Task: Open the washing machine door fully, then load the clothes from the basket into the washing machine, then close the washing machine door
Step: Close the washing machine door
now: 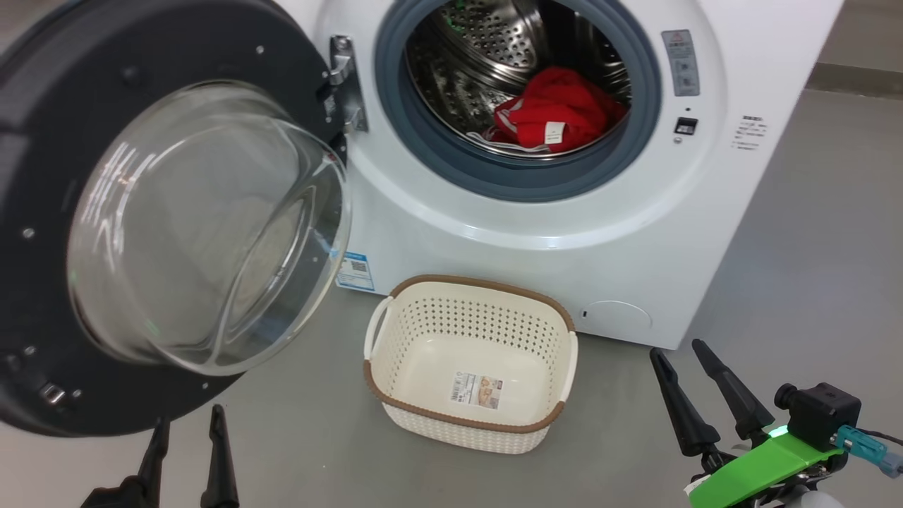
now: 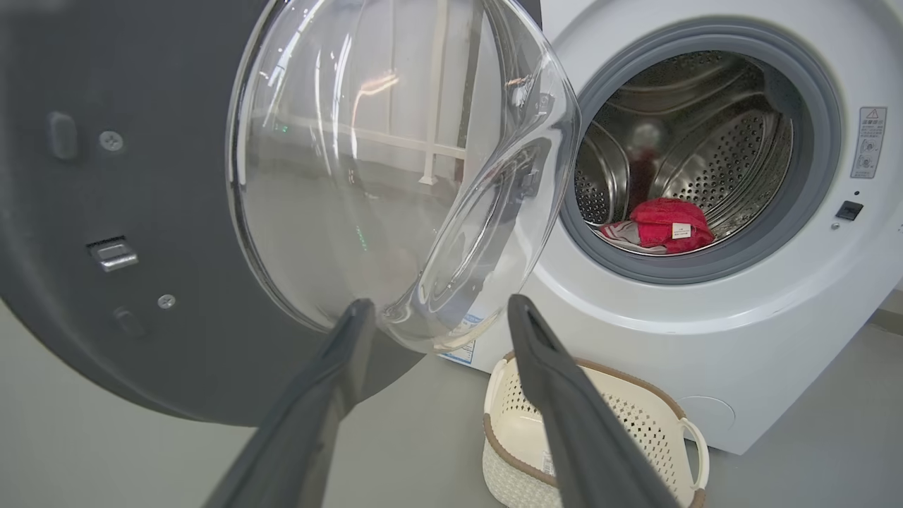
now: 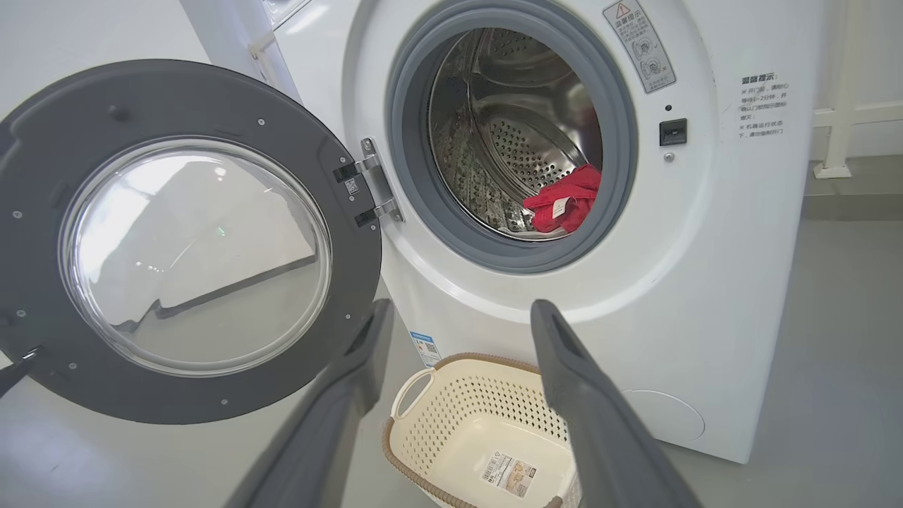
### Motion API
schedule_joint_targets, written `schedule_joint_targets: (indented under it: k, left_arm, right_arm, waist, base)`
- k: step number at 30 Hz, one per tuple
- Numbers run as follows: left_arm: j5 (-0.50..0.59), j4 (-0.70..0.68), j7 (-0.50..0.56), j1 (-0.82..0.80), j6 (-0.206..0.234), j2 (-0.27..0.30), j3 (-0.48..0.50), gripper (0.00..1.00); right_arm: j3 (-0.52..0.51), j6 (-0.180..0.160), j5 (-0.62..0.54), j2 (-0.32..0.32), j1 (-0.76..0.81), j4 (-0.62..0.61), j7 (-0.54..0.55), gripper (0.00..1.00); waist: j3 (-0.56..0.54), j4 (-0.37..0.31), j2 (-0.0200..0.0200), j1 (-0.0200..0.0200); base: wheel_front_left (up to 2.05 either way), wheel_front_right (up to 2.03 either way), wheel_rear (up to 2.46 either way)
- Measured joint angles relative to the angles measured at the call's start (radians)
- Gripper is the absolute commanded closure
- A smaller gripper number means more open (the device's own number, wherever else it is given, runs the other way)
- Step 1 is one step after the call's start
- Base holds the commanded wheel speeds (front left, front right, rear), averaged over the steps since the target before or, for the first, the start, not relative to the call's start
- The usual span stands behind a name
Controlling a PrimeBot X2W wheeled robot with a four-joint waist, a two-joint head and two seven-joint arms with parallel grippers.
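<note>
Door [image 1: 176,226] wide open, clothes [image 1: 557,109] inside washer [image 1: 494,233], basket [image 1: 451,324] bare; left gripper [image 1: 189,416] and right gripper [image 1: 676,347] gape, holding nothing; only closing seems left

On the washing machine [image 3: 705,282] front, a grey label [image 3: 638,42] shows a red warning triangle. The Chinese print [image 3: 762,106] beside it is too small for me to read. So are the blue sticker [image 1: 355,269] and the sticker [image 1: 477,390] in the basket [image 1: 487,284].
</note>
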Motion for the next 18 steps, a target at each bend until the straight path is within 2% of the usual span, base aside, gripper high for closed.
schedule_joint_targets:
  k: [18]
  left_arm:
    - [0.000,-0.001,0.000,0.001,0.007,-0.002,0.001,0.00]
  right_arm:
    - [0.009,0.000,0.000,0.016,0.001,0.005,0.000,0.00]
  waist:
    - [-0.011,0.142,0.0000,0.0000]
  base:
    - [0.00,0.00,0.00]
